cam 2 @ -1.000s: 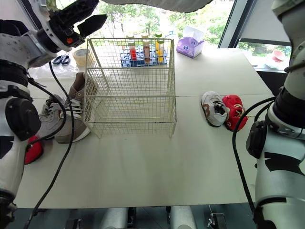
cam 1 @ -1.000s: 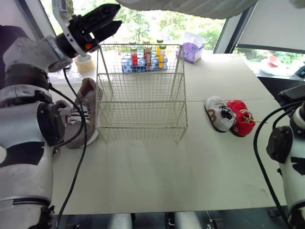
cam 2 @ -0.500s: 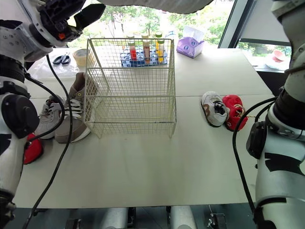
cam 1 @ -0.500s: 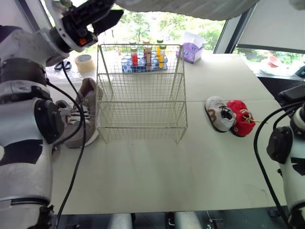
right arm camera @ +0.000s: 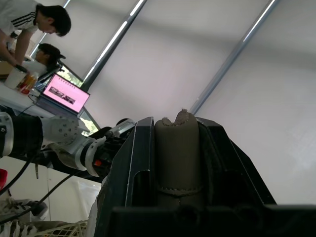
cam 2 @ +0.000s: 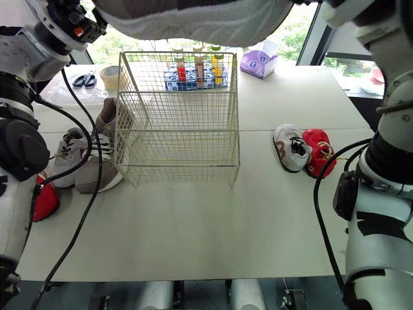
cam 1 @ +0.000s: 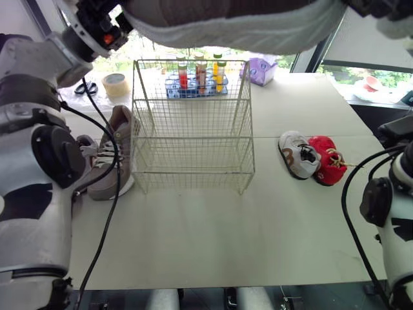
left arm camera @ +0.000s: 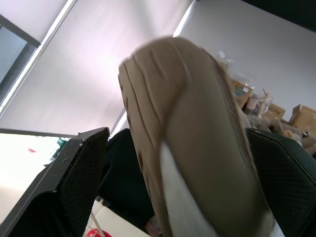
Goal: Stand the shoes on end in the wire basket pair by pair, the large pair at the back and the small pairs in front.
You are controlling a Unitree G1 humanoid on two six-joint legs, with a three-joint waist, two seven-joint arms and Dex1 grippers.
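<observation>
A large tan shoe [cam 1: 245, 29] with a pale sole hangs high above the empty wire basket [cam 1: 193, 155]. My right gripper [right arm camera: 178, 123] is shut on its heel tab [right arm camera: 177, 163]. The shoe's toe [left arm camera: 207, 163] lies between the spread fingers of my left gripper [left arm camera: 177, 131], with a gap showing beside one finger [left arm camera: 74, 182]. The other tan shoe [cam 1: 116, 152] lies left of the basket beside a grey sneaker [cam 2: 64, 158] and a red shoe [cam 2: 42, 200]. A small grey-white shoe [cam 1: 297, 154] and a small red shoe [cam 1: 327, 159] lie to the right.
Behind the basket stand a rack of bottles [cam 1: 193, 77], a tape roll [cam 1: 115, 84], scissors [cam 1: 82, 87] and a purple tissue box [cam 1: 259, 70]. Bare table stretches in front of the basket. People sit at a laptop [right arm camera: 64, 96] in the right wrist view.
The held shoe has come lower and spreads across more of the top of the view. My left gripper has risen to its toe end.
</observation>
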